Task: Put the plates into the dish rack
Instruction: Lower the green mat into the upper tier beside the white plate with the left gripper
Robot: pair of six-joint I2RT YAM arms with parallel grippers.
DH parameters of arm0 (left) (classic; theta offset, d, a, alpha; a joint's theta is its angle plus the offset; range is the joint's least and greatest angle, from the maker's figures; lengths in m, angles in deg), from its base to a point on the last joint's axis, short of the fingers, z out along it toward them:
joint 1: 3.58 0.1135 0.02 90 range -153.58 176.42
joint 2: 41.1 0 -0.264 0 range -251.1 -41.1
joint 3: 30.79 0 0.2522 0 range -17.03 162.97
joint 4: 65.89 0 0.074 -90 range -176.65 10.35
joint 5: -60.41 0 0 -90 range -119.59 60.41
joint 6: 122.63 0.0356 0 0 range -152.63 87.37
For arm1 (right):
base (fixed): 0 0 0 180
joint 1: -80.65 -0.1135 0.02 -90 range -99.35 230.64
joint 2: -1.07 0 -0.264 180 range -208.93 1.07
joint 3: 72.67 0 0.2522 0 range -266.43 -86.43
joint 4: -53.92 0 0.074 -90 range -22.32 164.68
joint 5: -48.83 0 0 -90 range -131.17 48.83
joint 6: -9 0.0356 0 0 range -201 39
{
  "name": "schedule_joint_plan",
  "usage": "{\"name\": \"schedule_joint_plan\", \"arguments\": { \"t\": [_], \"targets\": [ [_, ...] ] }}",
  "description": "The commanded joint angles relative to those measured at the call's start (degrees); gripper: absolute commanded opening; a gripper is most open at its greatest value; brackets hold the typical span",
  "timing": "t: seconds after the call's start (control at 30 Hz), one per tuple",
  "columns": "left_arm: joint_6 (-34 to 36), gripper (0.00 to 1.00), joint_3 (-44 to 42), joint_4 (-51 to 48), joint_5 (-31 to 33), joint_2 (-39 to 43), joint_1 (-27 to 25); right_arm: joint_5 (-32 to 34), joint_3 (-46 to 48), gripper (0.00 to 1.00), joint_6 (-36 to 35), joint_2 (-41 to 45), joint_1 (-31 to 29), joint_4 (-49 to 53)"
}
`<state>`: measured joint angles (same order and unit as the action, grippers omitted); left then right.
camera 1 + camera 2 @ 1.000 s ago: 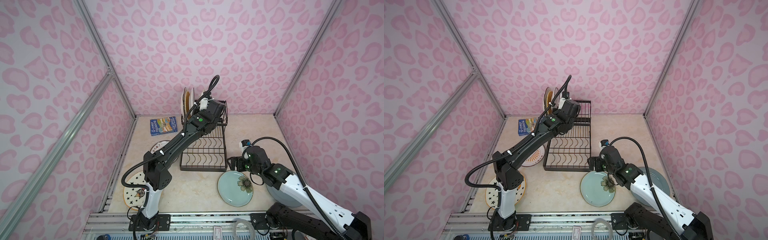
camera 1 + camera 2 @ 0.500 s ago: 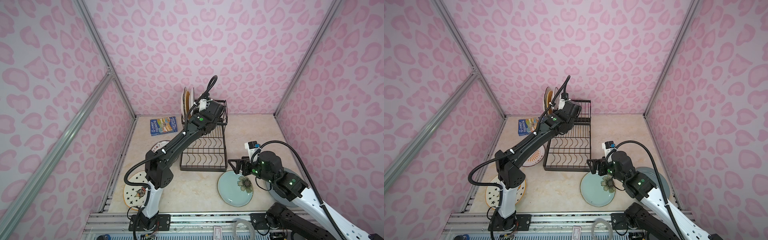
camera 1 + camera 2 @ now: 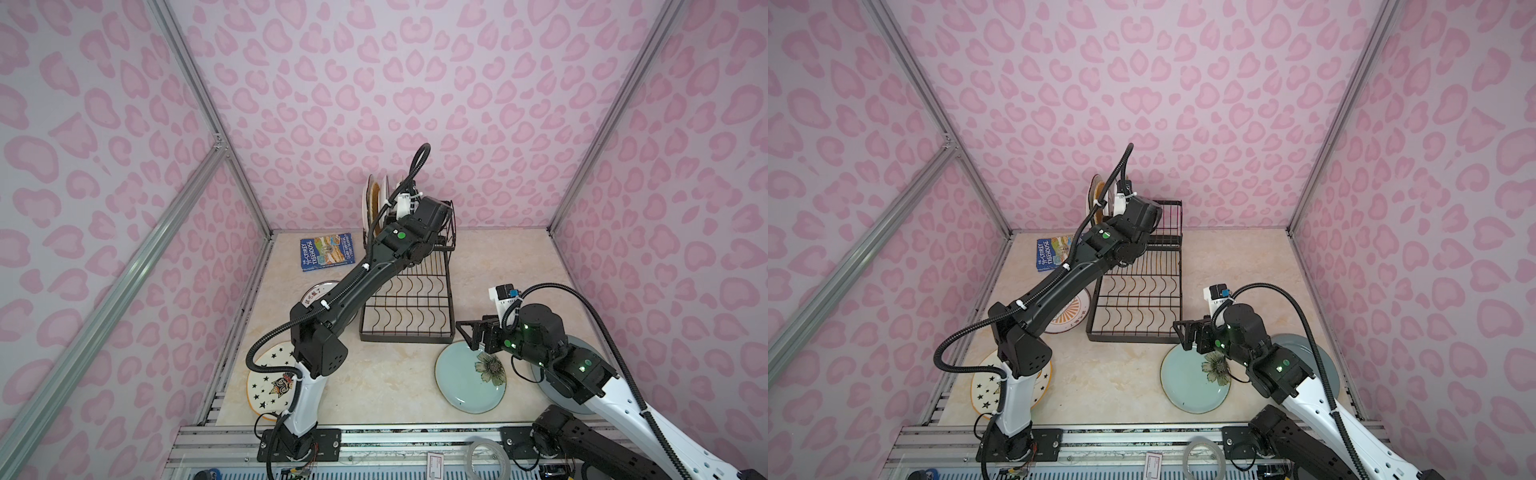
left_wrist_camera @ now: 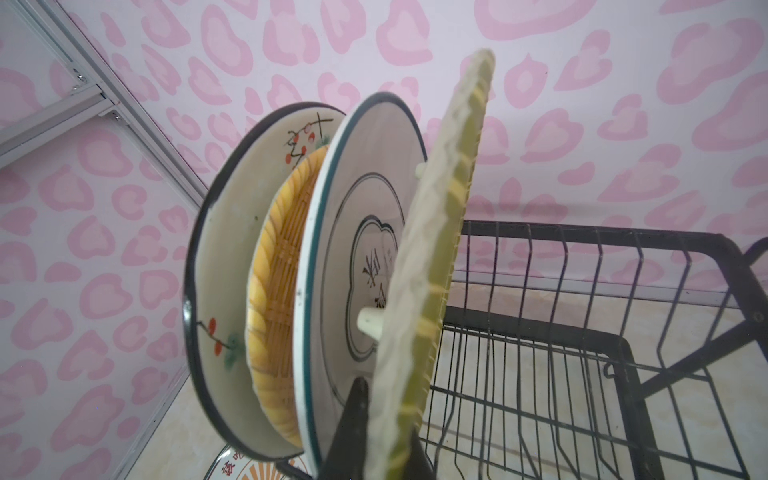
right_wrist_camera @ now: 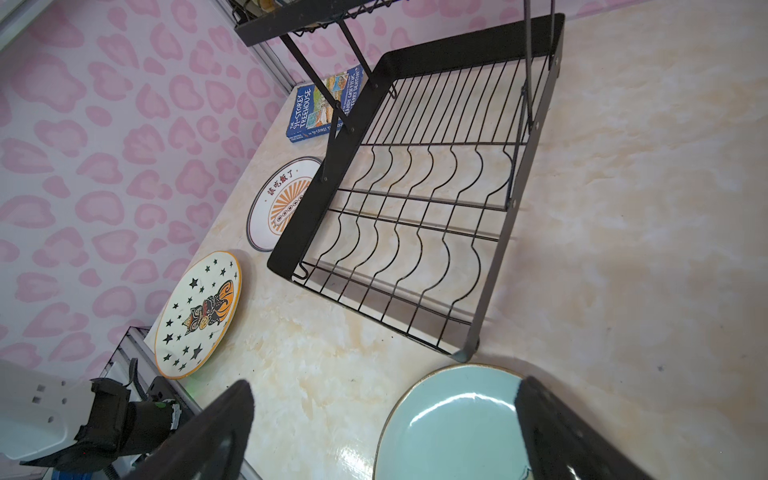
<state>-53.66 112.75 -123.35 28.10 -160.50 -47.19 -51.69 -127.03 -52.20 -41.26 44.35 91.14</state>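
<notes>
My left gripper [image 4: 390, 399] is shut on a pale green and cream plate [image 4: 436, 249] and holds it upright, edge-on, over the raised basket of the black wire dish rack [image 4: 623, 291]. Beside it three plates stand in the basket's slots: a cream one with red berries [image 4: 220, 232], a yellow woven one [image 4: 278, 257] and a white one with a teal rim [image 4: 365, 178]. My right gripper [image 3: 473, 336] hangs open over the far edge of the teal flower plate [image 3: 461, 382], which lies flat by the rack's front right corner [image 5: 465, 353]. Nothing is between its fingers [image 5: 232, 415].
A star-printed plate [image 3: 272, 382] and a sunburst plate [image 5: 278, 203] lie flat left of the rack, partly under my left arm. A grey-blue plate [image 3: 1296, 347] lies under my right arm. A blue book [image 3: 327, 251] rests at the back left. Pink walls close in three sides.
My right arm's wrist has drawn back to the right and toward the front, while its open gripper stays over the teal plate's far edge. The left arm has barely moved.
</notes>
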Motion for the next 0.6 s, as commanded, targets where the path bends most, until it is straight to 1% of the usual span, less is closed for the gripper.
{"name": "schedule_joint_plan", "arguments": {
  "t": [0.0,0.57],
  "targets": [
    [-2.75,0.03,1.53,-1.50,1.11,-1.48,0.09,-0.10,0.26,0.98,-0.31,0.53,-0.04,-0.47],
    [-6.71,0.03,2.24,-4.29,-1.33,-3.74,1.22,0.24,0.25,0.98,-0.41,1.10,-0.03,0.44]
  ]
}}
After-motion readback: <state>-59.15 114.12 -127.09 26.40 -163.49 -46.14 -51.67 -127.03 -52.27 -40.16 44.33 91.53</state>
